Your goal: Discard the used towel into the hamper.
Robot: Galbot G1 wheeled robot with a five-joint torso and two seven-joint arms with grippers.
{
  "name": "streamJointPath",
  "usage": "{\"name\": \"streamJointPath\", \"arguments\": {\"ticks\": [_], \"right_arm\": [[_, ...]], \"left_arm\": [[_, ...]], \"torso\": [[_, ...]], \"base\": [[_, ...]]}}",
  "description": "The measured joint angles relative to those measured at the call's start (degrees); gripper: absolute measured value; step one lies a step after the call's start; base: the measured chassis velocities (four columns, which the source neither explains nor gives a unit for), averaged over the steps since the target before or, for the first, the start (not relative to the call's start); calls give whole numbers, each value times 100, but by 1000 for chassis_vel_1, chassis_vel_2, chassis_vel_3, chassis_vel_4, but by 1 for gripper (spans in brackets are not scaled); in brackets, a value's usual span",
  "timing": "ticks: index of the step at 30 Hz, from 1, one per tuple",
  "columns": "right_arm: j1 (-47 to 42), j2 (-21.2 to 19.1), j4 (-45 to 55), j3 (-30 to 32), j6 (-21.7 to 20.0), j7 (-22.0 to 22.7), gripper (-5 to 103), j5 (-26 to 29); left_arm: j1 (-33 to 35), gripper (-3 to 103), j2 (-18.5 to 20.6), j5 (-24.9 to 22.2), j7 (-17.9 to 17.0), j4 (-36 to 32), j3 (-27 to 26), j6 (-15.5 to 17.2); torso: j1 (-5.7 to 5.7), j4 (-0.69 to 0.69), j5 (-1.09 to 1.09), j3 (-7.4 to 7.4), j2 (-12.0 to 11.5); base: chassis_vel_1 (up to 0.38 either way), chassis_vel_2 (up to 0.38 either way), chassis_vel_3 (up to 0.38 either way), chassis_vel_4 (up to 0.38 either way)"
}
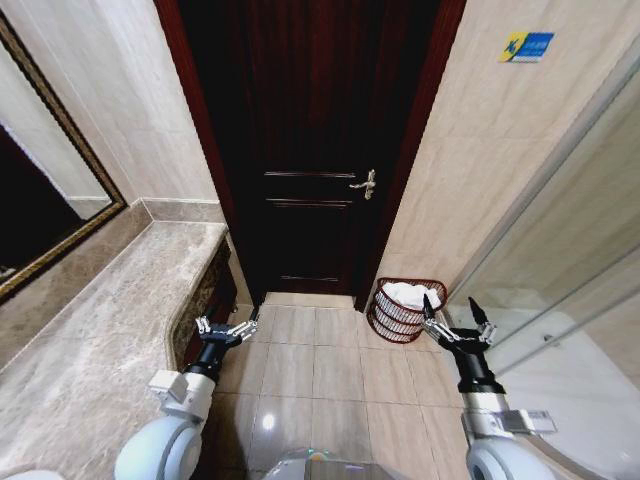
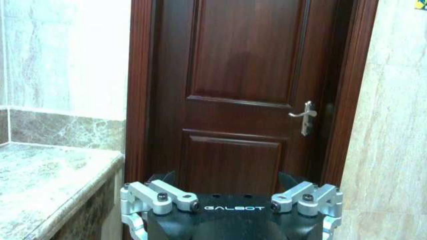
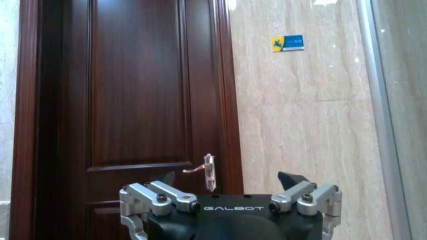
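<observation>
Down by the dark wooden door (image 1: 310, 150), just to its right on the tile floor (image 1: 300, 370) in the head view, sits the hamper (image 1: 405, 312), tucked against the beige wall, and there's already a white towel (image 1: 408, 294) bunched up inside it, poking a bit above the rim. So the drop looks pretty much done to me. The right gripper (image 1: 458, 322) hangs right beside the hamper, on the side away from the door, jaws spread wide and holding nothing. The left gripper (image 1: 226, 328) is on the other side of the door, near the end of the marble counter (image 1: 120, 310), jaws also spread and empty. Both wrist cameras just look out at the door and its silver handle (image 2: 303, 116). What could go wrong? The right gripper is close to that light wire basket, so if the arm swings toward the door it could clip the rim and tip the whole thing, towel spilling out on the floor. Also the glass shower panel (image 1: 560, 270) is close on the far side of that arm, so a wide retreat could bump it.
</observation>
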Motion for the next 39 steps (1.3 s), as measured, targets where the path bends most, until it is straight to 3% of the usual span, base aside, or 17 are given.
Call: {"name": "streamJointPath", "arguments": {"ticks": [19, 39], "right_arm": [[0, 0, 0, 0, 0, 0, 100, 0], [-1, 0, 0, 0, 0, 0, 100, 0]], "left_arm": [[0, 100, 0, 0, 0, 0, 0, 0], [1, 100, 0, 0, 0, 0, 0, 0]], "torso": [[1, 0, 0, 0, 0], [-5, 0, 0, -2, 3]], "base": [[0, 0, 0, 0], [96, -99, -100, 83]]}}
